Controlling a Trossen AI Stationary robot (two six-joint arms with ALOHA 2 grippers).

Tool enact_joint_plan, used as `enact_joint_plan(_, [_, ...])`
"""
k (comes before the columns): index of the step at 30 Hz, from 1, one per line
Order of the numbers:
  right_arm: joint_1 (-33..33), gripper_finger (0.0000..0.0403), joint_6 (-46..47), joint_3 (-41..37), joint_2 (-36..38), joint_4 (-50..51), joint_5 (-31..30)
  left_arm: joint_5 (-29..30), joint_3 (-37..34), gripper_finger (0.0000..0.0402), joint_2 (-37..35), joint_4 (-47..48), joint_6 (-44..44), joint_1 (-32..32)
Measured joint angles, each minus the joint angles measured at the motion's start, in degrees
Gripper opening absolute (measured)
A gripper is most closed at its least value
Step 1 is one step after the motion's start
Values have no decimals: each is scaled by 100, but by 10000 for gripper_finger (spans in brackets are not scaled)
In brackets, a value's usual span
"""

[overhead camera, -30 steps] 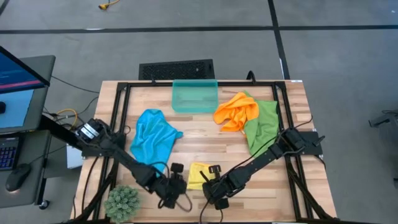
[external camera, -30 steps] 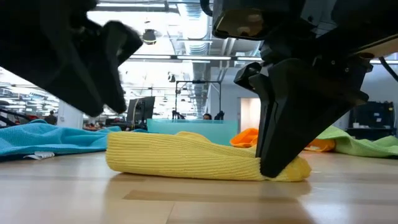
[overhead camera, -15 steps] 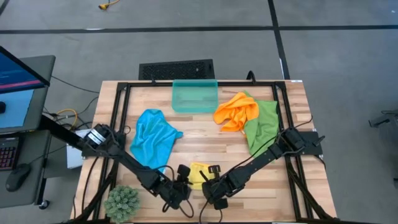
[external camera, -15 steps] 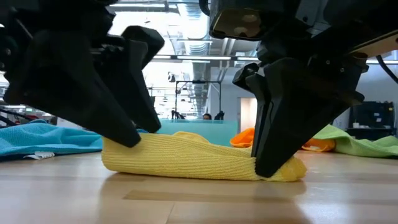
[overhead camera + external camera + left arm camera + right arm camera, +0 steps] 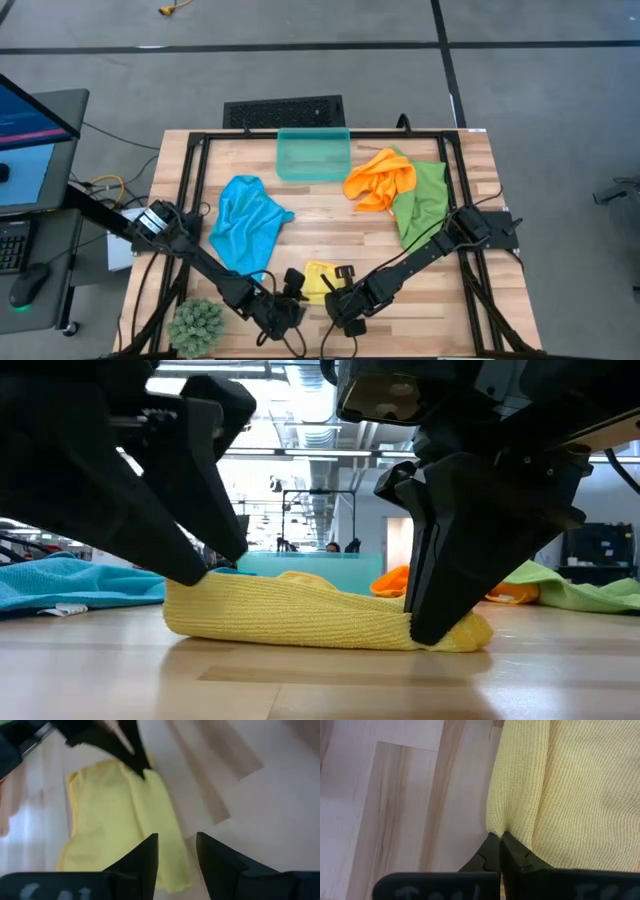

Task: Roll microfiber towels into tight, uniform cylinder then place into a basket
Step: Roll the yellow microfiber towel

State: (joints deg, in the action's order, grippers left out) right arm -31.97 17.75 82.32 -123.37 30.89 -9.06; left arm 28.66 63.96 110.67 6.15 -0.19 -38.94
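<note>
The yellow towel (image 5: 318, 278) lies folded in a low, flat rectangle on the table near its front edge; it also shows in the low view (image 5: 320, 615). My right gripper (image 5: 340, 292) is shut on its right end. My left gripper (image 5: 290, 292) is open at its left end, one finger over the cloth and the other over bare wood (image 5: 175, 857). The blue towel (image 5: 245, 225), the orange towel (image 5: 380, 178) and the green towel (image 5: 420, 200) lie crumpled farther back. The teal basket (image 5: 313, 155) stands at the far edge. My left gripper has one fingertip (image 5: 200, 572) meeting the top of the yellow towel's left end (image 5: 185, 595), slanting down from the left. Its other finger stands off the cloth, so nothing is pinched. The towel lies on the table. My right gripper pinches a small fold at the yellow towel's edge (image 5: 496, 827) between its two shut fingertips. The fingers (image 5: 440, 615) slant down from above onto the towel's right end. The cloth puckers at the pinch, and the towel lies on the table.
A small green plant (image 5: 197, 325) stands at the front left corner, close in front of my left arm. A black grated rectangle (image 5: 283, 112) lies beyond the table's far edge. A black frame (image 5: 195, 170) runs along the table's sides. Bare wood shows in front of the yellow towel.
My left gripper has gone toward the table's right edge and down, to the yellow towel's left end. My right gripper has stayed shut on the towel's right end.
</note>
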Motion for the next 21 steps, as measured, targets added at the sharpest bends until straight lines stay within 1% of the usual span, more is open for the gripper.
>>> enact_joint_plan(3, [0, 11, 57, 0, 0, -2, 0, -131, 7, 125, 70, -26, 80, 7])
enact_joint_plan(6, [-2, 13, 132, 0, 0, -3, 0, -275, 7, 125, 289, -15, 108, 112])
enact_joint_plan(10, [-2, 13, 178, 0, 0, 0, 23, -134, 26, 125, 435, -7, -86, 253])
enact_joint_plan(13, [-31, 11, 178, 0, 0, 9, 87, -156, 26, 125, 430, 33, -246, 321])
enact_joint_plan(16, [-29, 13, 178, 0, 0, 11, 116, 48, 12, 125, 407, 76, -208, 303])
enact_joint_plan(20, [-10, 13, 150, 2, 0, 9, 157, 664, 0, 125, 409, 265, -133, 284])
enact_joint_plan(21, [-11, 13, 150, 2, 0, 9, 159, 737, -6, 125, 409, 333, -150, 291])
